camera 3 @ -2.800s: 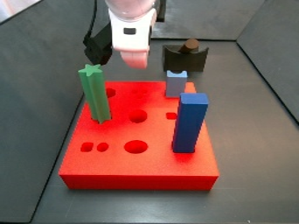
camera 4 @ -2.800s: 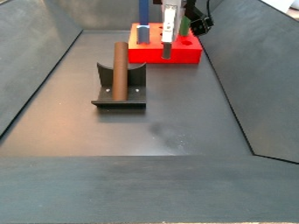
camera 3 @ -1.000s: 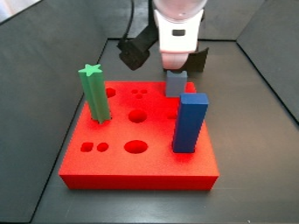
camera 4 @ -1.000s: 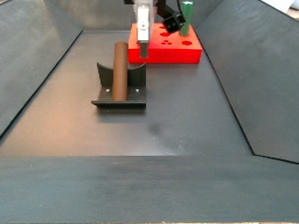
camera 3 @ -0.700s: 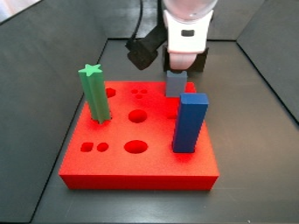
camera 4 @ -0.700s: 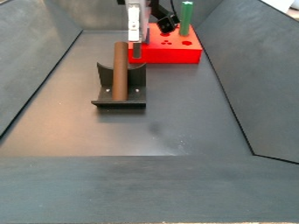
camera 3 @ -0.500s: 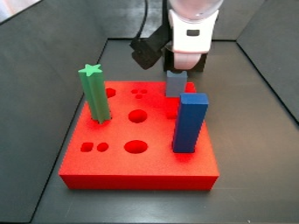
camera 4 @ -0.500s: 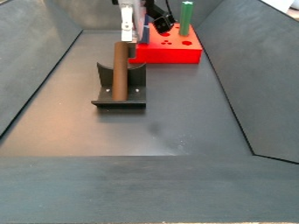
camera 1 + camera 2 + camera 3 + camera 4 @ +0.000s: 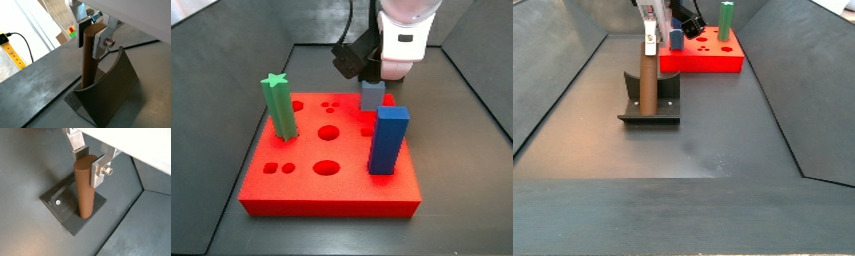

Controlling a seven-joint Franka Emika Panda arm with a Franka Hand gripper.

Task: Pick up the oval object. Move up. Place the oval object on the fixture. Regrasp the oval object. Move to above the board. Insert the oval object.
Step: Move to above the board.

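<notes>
Your gripper [image 9: 89, 159] is sitting at the top of the oval object [image 9: 83, 188], fingers [image 9: 95, 42] flanking it; you cannot tell whether they are clamping. The peg is standing upright on the fixture [image 9: 651, 108], well apart from the board [image 9: 331, 160].

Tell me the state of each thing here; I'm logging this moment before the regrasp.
Oval object: upright on the fixture.
Fixture: on the floor, holding the oval object.
Gripper: at the oval object's top, fingers either side; closure unclear.
Board: flat, several holes free.
Green peg: upright in the board.
Blue peg: upright in the board.
</notes>
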